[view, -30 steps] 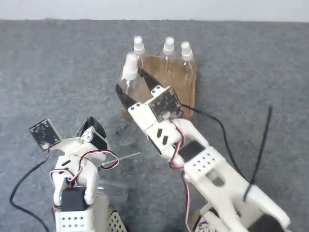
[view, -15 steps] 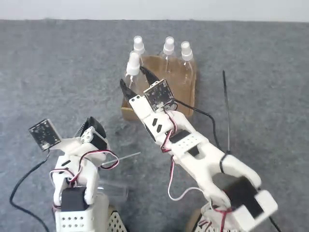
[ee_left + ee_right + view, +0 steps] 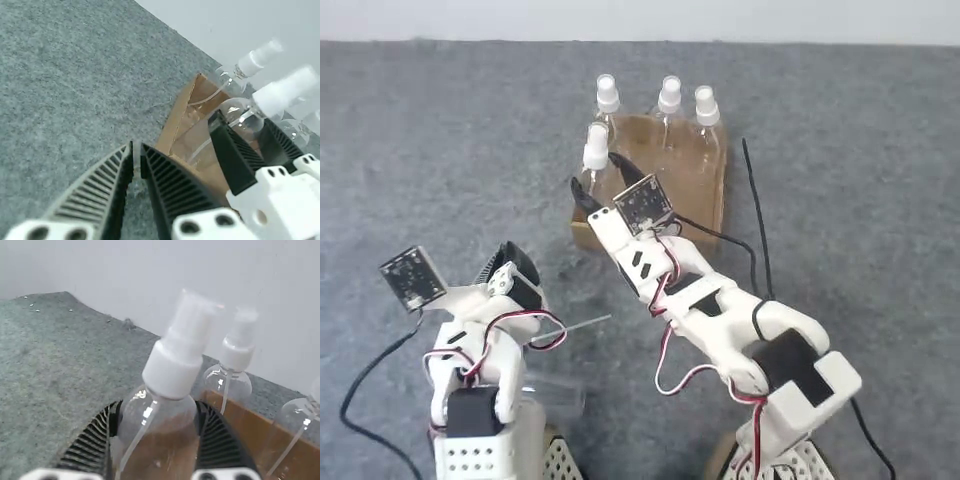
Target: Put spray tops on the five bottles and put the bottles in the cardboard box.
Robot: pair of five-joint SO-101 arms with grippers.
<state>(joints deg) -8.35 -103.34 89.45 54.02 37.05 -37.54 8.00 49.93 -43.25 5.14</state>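
3 clear plastic bottles with white spray tops (image 3: 669,108) stand in the brown cardboard box (image 3: 706,192). The right gripper (image 3: 595,172) clamps a 4th bottle (image 3: 595,150) at the box's near-left corner. The left gripper (image 3: 136,147) is closed and empty.

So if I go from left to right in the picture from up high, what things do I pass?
The left gripper → bottle held in the right gripper → middle back bottle → right back bottle → black cable. The cardboard box and the back left bottle overlap others, so they're left out.
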